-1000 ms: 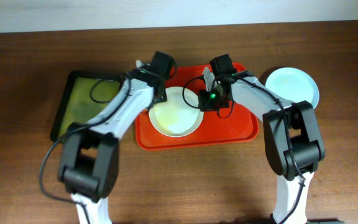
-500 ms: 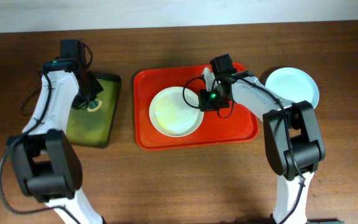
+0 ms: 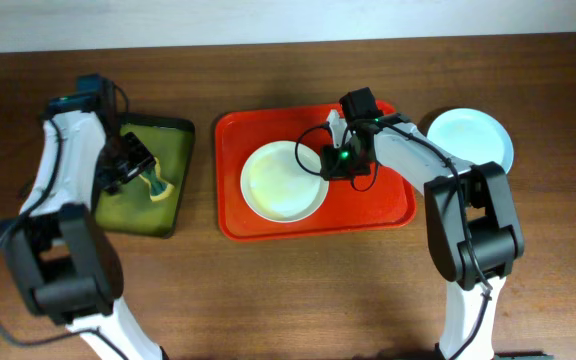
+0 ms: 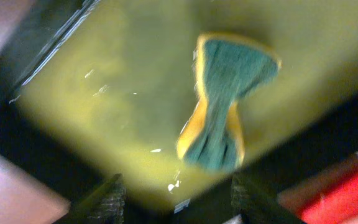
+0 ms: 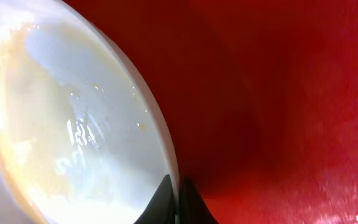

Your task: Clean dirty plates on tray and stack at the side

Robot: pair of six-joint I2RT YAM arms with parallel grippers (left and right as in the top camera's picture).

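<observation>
On the red tray (image 3: 378, 205) lies one pale plate (image 3: 284, 180) with yellowish smears. My right gripper (image 3: 326, 160) is shut on that plate's right rim; the right wrist view shows the rim (image 5: 166, 155) pinched between the two dark jaws of the right gripper (image 5: 178, 202). A pale blue-green plate (image 3: 471, 138) rests on the table to the right of the tray. My left gripper (image 3: 136, 165) hovers open over a dark tray, above a green and yellow sponge (image 4: 225, 106) that lies loose below its fingers (image 4: 107, 199).
The dark, green-lined tray (image 3: 173, 140) sits at the left with the sponge (image 3: 156, 186) in it. Brown tabletop (image 3: 298, 290) stretches toward the front edge. A pale wall runs along the back.
The left arm swung from the red tray to the dark tray on the left. Its gripper opened and the sponge now lies loose on the green lining. The right arm has not moved.
</observation>
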